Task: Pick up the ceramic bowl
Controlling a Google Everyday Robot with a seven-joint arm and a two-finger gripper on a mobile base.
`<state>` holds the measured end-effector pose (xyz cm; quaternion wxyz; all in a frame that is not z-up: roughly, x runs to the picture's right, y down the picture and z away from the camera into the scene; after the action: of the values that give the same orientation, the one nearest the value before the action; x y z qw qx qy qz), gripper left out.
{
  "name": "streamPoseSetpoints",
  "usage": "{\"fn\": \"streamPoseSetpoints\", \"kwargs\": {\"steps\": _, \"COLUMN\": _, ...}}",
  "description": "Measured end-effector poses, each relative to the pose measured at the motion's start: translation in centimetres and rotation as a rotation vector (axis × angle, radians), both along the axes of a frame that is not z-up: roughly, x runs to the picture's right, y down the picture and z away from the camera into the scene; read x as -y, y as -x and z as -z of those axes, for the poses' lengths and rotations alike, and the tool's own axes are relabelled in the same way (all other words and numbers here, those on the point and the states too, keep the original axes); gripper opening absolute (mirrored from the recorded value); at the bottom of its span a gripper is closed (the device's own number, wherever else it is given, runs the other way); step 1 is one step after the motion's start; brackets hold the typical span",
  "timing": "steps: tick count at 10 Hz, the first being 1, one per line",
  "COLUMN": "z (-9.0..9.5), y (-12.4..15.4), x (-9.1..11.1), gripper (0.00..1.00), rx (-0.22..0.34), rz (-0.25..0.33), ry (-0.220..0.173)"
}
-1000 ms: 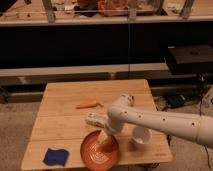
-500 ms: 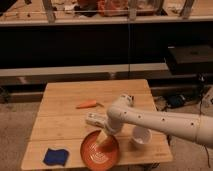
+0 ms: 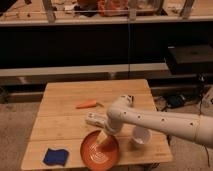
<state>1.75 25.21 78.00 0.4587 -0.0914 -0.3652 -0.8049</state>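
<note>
At the front edge of the wooden table [image 3: 65,125], the ceramic bowl [image 3: 99,150] is seen with the gripper [image 3: 104,141] reaching inside it. A white cup [image 3: 141,136] stands just right; a blue sponge [image 3: 55,156] lies near the front-left corner, an orange carrot [image 3: 86,104] mid-table.

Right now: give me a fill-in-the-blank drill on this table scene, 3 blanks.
1. The gripper is down inside the ____-coloured ceramic bowl.
2. The small white cup stands to the ____ of the bowl in the camera view.
3. The blue sponge lies near the table's front-____ corner.

Missing words: orange-red; right; left
</note>
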Motion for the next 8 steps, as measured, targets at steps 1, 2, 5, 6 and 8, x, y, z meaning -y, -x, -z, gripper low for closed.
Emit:
{"fn": "streamPoseSetpoints", "kwargs": {"steps": 1, "z": -0.08, "y": 0.03, "x": -0.01, "gripper": 0.80, "rx": 0.001, "rz": 0.000, "ry": -0.001}}
{"fn": "streamPoseSetpoints", "kwargs": {"steps": 2, "z": -0.12, "y": 0.08, "x": 0.01, "gripper": 0.80, "rx": 0.002, "rz": 0.000, "ry": -0.003}}
{"fn": "streamPoseSetpoints", "kwargs": {"steps": 5, "z": -0.30, "y": 0.12, "x": -0.03, "gripper": 0.80, "rx": 0.003, "rz": 0.000, "ry": -0.006}}
{"fn": "streamPoseSetpoints", "kwargs": {"steps": 6, "z": -0.34, "y": 0.17, "x": -0.03, "gripper": 0.77, "rx": 0.004, "rz": 0.001, "ry": -0.008}}
{"fn": "streamPoseSetpoints", "kwargs": {"steps": 8, "z": -0.45, "y": 0.23, "x": -0.01, "gripper": 0.62, "rx": 0.006, "rz": 0.001, "ry": -0.010}}
